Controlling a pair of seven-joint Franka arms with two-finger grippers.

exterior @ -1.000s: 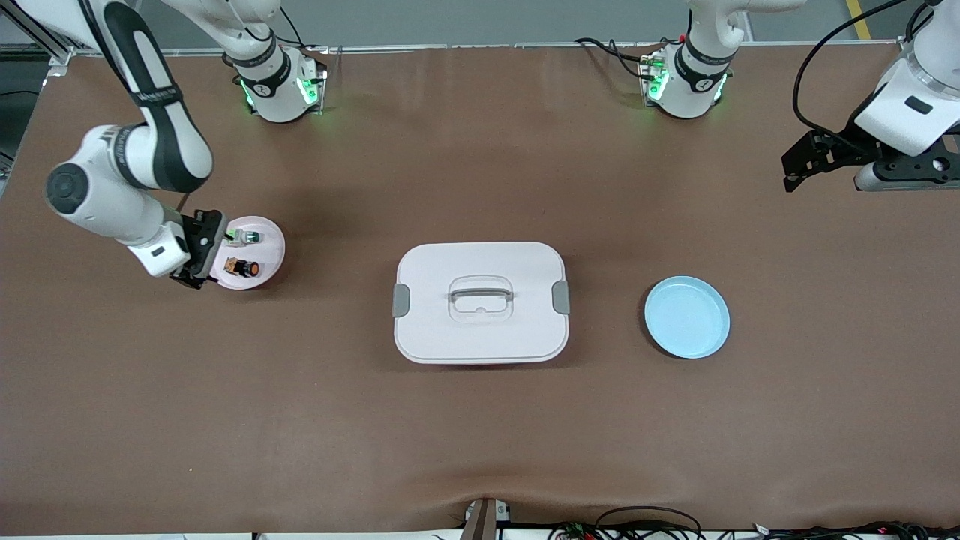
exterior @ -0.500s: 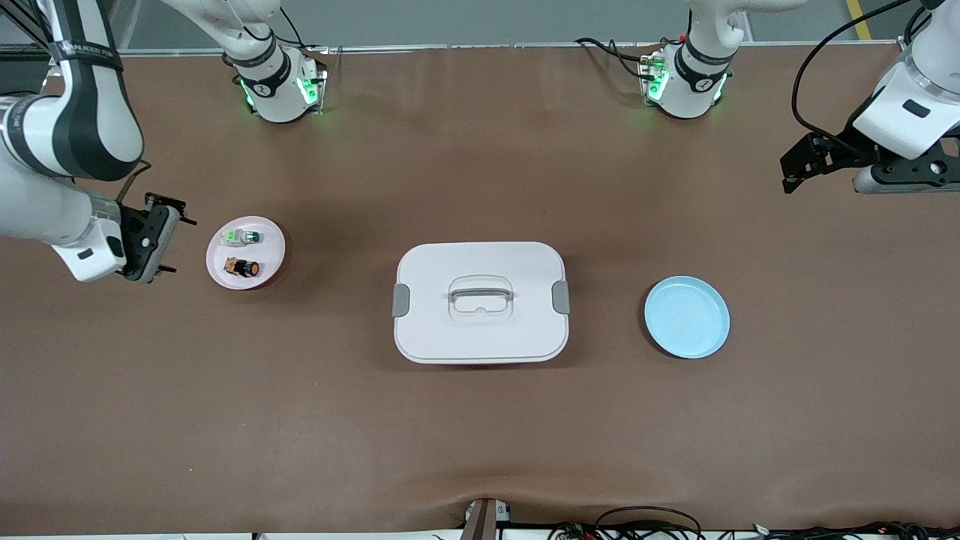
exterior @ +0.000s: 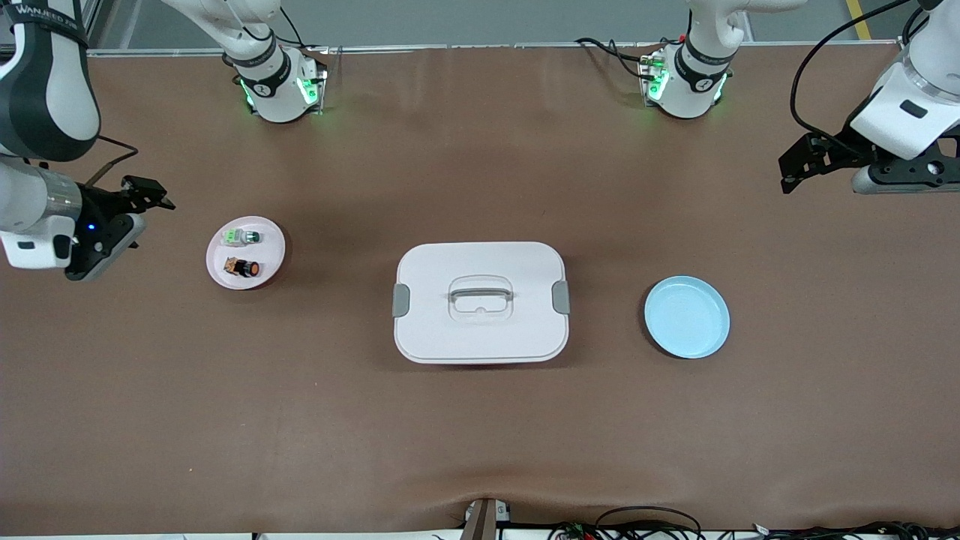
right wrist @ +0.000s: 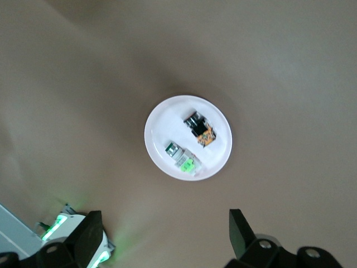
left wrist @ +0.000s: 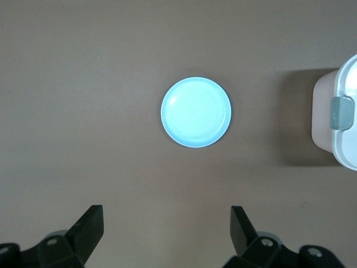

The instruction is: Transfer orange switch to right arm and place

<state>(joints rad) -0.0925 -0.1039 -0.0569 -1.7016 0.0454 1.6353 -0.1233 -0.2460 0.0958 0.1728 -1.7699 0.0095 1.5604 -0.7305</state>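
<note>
Two switches (exterior: 242, 252), one pink plate (exterior: 271, 236)

A light-blue plate (left wrist: 196, 112) lies on the brown tabletop (left wrist: 83, 84) — a white lidded box (left wrist: 341, 120) nearby, the left gripper (left wrist: 167, 234) with jaws spread wide.

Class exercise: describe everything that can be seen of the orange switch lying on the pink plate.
The orange switch is a tiny black cylinder with a round orange cap at one end and an orange-yellow rear end; it looks like plastic. It lies on its side on the small pink plate, nearer the front camera than the green switch and apart from it. No gripper touches it.
</note>
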